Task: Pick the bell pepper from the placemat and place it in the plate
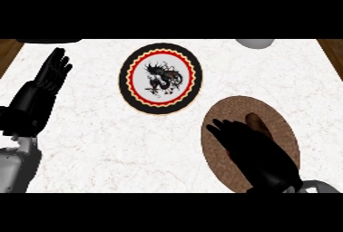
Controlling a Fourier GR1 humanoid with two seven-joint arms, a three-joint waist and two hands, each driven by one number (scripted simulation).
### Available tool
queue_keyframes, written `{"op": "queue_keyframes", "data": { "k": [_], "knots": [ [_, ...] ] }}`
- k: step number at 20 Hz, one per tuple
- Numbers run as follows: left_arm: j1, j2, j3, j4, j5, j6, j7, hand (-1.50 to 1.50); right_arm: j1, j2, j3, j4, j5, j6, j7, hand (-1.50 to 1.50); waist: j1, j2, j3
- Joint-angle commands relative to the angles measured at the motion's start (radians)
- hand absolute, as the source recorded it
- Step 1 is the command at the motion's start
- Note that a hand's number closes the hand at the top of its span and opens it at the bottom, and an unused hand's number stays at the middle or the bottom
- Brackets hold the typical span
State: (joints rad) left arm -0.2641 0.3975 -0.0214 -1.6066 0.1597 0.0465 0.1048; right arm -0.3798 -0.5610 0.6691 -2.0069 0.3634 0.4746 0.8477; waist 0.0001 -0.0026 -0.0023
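The right hand [253, 154], fingers outstretched, is over the placemat [231, 107], the bell pepper [258, 124] just beside it.

The worktop [100, 136] looked like white stone, smooth and matt, with faint pale veins running through it. Beyond the left robot hand [47, 77], a strip [8, 50] of brown wood with visible grain edged it. Both that hand and the right robot hand [258, 156] were a flat, matt black with no sheen, while the forearm [13, 167] behind the left one was smooth grey, possibly plastic. Under the right robot hand lay the placemat [285, 131], brown and coarse, seemingly woven fibre. The bell pepper [258, 123] by that hand showed a dull reddish-brown skin. Up and left of it, the plate [127, 77] looked smooth, like glazed ceramic with a printed pattern.
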Motion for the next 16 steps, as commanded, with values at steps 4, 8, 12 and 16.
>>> {"op": "queue_keyframes", "data": {
  "k": [4, 8, 12, 16],
  "knots": [
    [0.035, -0.041, 0.004, -0.018, -0.034, -0.011, -0.020, 0.00, -0.031, 0.095, -0.037, 0.001, 0.039, 0.125, 0.143, -1.50, 0.000, 0.001, 0.002],
    [0.013, -0.038, 0.008, -0.022, -0.042, -0.010, -0.002, 0.00, -0.003, 0.039, -0.021, 0.134, 0.144, 0.097, 0.054, -1.50, 0.002, 0.002, 0.002],
    [0.005, -0.011, 0.049, -0.060, -0.016, -0.042, 0.052, 0.00, 0.052, 0.038, -0.049, 0.105, 0.157, 0.127, 0.061, -1.50, -0.001, 0.001, 0.002],
    [0.022, -0.051, 0.054, -0.005, -0.043, -0.051, -0.009, 0.00, 0.007, 0.118, -0.071, 0.216, 0.212, 0.160, 0.022, -1.50, 0.002, 0.002, 0.002]
  ]
}}
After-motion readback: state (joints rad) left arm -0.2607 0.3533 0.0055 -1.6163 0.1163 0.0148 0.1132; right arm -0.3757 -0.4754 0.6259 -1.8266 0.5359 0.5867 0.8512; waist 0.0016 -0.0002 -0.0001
